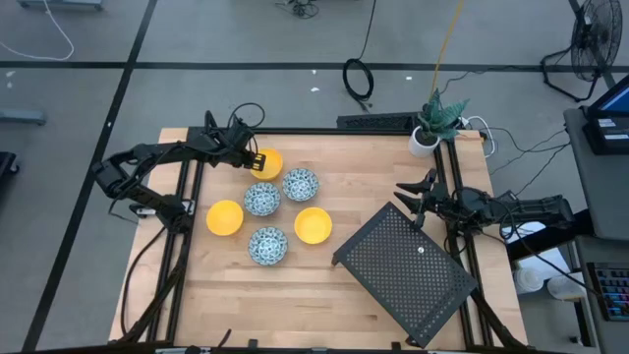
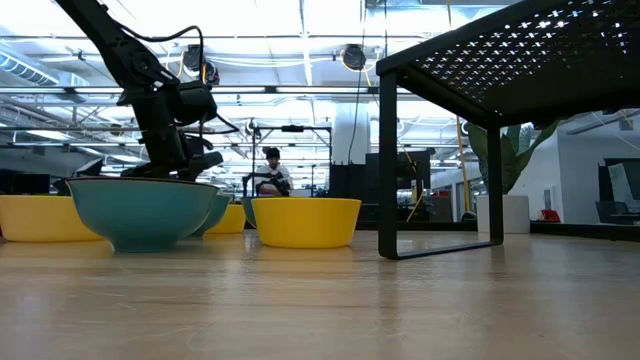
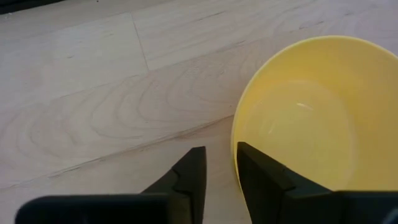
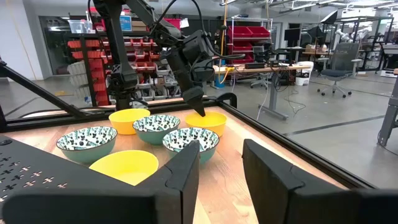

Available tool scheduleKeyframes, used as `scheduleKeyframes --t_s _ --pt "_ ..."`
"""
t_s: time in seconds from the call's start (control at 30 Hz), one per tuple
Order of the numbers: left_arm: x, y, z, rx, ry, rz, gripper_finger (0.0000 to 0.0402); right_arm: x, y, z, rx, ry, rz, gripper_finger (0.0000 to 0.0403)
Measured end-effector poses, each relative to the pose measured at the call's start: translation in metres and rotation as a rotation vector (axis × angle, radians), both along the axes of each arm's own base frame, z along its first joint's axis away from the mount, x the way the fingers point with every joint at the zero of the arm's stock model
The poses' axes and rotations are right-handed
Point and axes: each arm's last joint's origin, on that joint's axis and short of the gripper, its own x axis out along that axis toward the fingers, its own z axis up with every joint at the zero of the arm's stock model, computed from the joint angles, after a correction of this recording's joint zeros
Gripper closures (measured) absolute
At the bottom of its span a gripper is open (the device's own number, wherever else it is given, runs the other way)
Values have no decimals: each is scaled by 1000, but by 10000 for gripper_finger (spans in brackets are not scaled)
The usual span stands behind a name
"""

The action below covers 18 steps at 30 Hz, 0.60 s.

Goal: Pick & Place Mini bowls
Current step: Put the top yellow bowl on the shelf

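Mini bowls [image 1: 265, 200]: three plain yellow, three blue-patterned; left end effector [image 1: 257, 160] straddles a yellow rim, fingers apart.

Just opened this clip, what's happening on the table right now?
The left gripper is down at the far yellow bowl, its fingers straddling the bowl's rim, one inside and one outside, not yet closed on it. The other five mini bowls, two yellow and three patterned, sit clustered on the wooden table. The right gripper waits open at the table's right side, by the black perforated rack.
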Motion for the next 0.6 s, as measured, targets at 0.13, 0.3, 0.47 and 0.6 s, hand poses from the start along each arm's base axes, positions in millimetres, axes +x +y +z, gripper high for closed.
scheduleKeyframes --t_s 0.13,0.3,0.47,0.6 --pt "0 0 0 0 0 0 319 0 0 0 0 0 0 293" --pt "0 0 0 1 1 0 330 0 0 0 0 0 0 293" --pt "0 0 0 2 1 1 338 0 0 0 0 0 0 293" --pt "0 0 0 1 1 0 341 0 0 0 0 0 0 293"
